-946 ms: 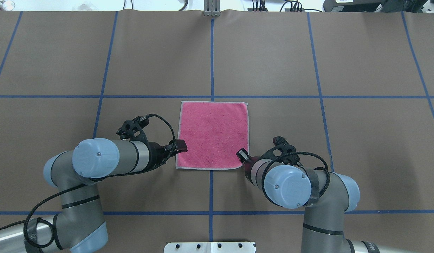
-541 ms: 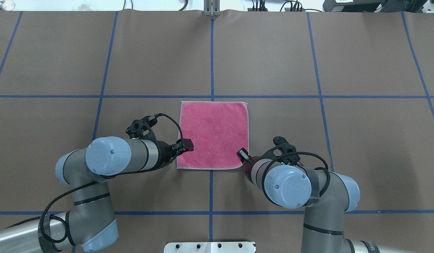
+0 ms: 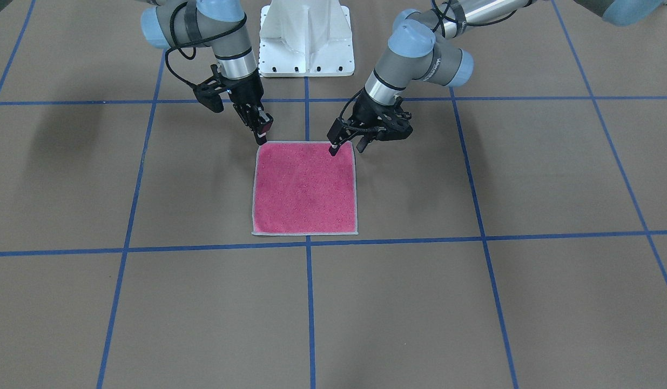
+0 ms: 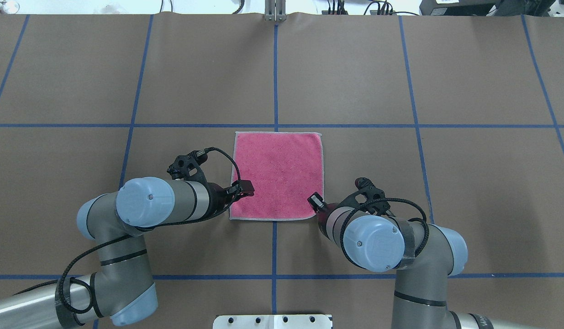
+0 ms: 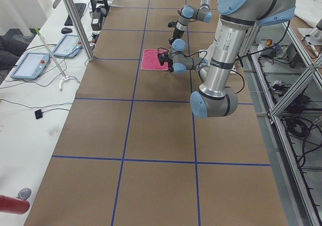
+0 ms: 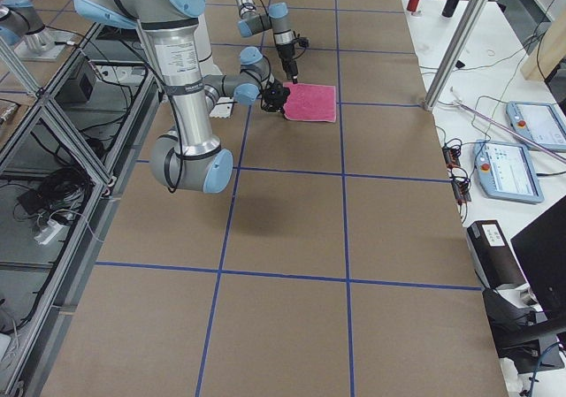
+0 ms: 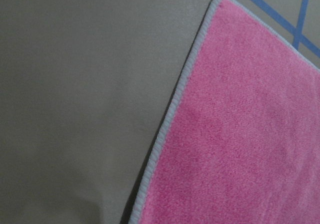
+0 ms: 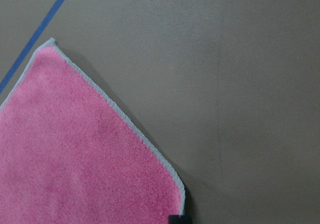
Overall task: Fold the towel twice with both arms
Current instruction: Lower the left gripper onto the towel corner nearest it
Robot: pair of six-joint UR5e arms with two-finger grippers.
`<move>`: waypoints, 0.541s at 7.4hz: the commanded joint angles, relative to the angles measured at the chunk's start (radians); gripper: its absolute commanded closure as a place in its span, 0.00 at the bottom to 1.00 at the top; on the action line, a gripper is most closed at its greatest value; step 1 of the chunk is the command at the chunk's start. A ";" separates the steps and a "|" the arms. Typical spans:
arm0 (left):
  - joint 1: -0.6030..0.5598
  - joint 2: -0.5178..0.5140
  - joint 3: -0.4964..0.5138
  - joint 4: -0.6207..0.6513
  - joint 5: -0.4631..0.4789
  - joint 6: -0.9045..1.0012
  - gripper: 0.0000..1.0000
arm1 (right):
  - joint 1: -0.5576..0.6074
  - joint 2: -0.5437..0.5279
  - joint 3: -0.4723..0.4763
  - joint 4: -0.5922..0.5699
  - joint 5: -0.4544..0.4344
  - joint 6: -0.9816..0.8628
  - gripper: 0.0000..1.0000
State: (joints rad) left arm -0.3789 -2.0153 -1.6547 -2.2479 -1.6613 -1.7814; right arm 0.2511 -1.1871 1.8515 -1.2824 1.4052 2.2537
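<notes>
Overhead exterior shows towel [image 4: 277,176] flat, left gripper [image 4: 242,190] released; right gripper [image 4: 315,200], cannot tell.

Towel [image 4: 277,176]: small square, pink terry face up, light grey stitched edge. Lies flat and unfolded at centre of overhead frame, just below middle.

Left arm [image 4: 144,203]: grey metal, light blue joint caps, black cable. Enters from lower left, elbow bent, wrist aimed at towel's left edge near lower-left corner. Left gripper [image 3: 347,147]: fingers spread, one tip on pink face, other just off edge.

Right arm [image 4: 373,237]: same build, enters from lower right. Right gripper [image 4: 316,201]: tip at towel's lower-right corner, finger spread unreadable.
</notes>
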 commanded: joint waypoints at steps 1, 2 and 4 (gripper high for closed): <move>0.000 -0.022 0.035 -0.015 0.002 0.000 0.10 | -0.001 0.000 0.000 0.000 0.000 0.000 1.00; 0.000 -0.029 0.045 -0.022 0.012 0.000 0.10 | -0.001 0.000 0.000 0.000 0.000 0.001 1.00; -0.002 -0.026 0.046 -0.022 0.012 0.003 0.10 | -0.001 0.000 0.000 0.000 0.000 0.001 1.00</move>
State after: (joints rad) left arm -0.3791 -2.0423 -1.6115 -2.2684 -1.6504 -1.7802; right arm 0.2501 -1.1873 1.8515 -1.2824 1.4051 2.2548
